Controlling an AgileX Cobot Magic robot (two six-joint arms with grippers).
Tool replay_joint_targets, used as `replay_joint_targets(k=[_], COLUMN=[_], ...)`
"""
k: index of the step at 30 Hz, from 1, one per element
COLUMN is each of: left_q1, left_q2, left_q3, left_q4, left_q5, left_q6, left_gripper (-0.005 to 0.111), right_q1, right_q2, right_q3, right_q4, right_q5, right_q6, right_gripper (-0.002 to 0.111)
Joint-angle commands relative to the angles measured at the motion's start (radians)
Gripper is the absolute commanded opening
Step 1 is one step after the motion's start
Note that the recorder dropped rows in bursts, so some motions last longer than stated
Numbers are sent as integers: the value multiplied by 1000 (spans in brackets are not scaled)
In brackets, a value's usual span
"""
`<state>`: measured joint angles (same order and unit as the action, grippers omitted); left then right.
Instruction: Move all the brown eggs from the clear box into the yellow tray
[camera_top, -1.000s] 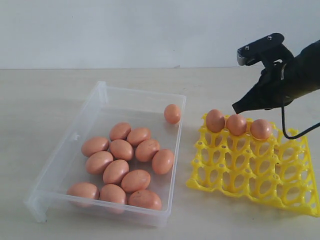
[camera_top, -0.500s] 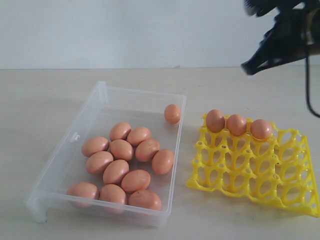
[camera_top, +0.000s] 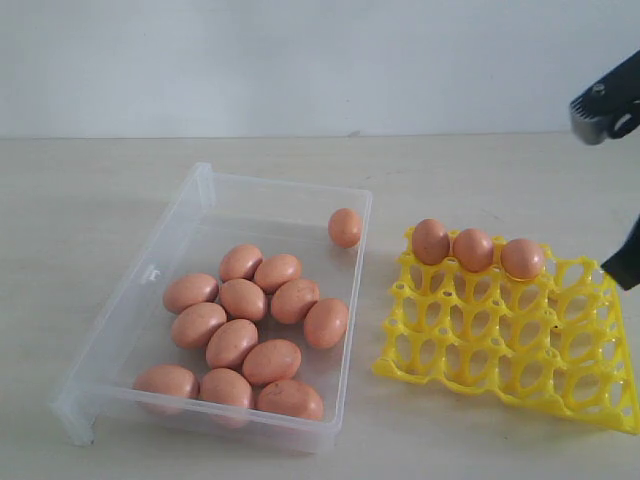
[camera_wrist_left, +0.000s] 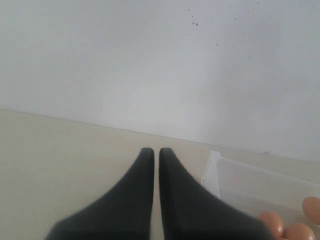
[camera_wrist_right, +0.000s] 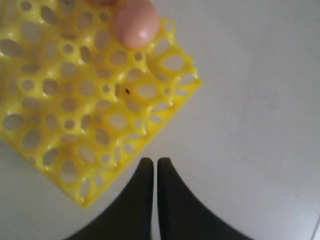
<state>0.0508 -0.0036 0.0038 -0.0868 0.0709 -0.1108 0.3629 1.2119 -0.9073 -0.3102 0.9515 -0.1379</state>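
Several brown eggs (camera_top: 245, 335) lie in the clear box (camera_top: 150, 275) on the left, with one egg (camera_top: 345, 227) apart at its far right corner. Three eggs (camera_top: 473, 249) fill cups in the far row of the yellow tray (camera_top: 505, 345) on the right. My right gripper (camera_wrist_right: 154, 161) is shut and empty; it hovers off a tray corner (camera_wrist_right: 90, 197), and eggs show at the top of that view. Only dark parts of the right arm (camera_top: 605, 105) show at the right edge. My left gripper (camera_wrist_left: 153, 150) is shut and empty over bare table beside the box (camera_wrist_left: 235, 177).
Pale tabletop (camera_top: 90, 200) surrounds the box and tray, with a plain white wall (camera_top: 300, 60) behind. A narrow strip of table separates the box from the tray.
The right arm has swung away from above the tray's far row, rising and moving right until it is almost out of the exterior view. Eggs, box and tray have not moved.
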Motion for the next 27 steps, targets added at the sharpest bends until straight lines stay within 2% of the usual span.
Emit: replay_joint_targets(k=[1,7,9,13,15,21,27], left_q1=[-4,-4,-4,-4,-4,-4,-4], left_q2=[4,4,4,4,4,4,4], left_q3=[-4,-4,-4,-4,-4,-4,-4], left_q4=[0,0,0,0,0,0,0], left_q5=[-2,-2,-2,-2,-2,-2,-2], left_q6=[-1,-1,-1,-1,-1,-1,-1], left_gripper=[4,4,4,4,4,4,4], right_q1=[26,27,27,27,27,27,27], right_q2=[11,75,114,215,252,338,418], right_q3=[102,128,128,128,128,128,128], right_q4=[-4,-18,-18,-55,-78,-185,-436], right_q5=[-254,-396,-399,-413,-456,-572,-570], right_q6=[-31,36,36,36,54,138,320], right_gripper=[0,4,12,39,46,46,46])
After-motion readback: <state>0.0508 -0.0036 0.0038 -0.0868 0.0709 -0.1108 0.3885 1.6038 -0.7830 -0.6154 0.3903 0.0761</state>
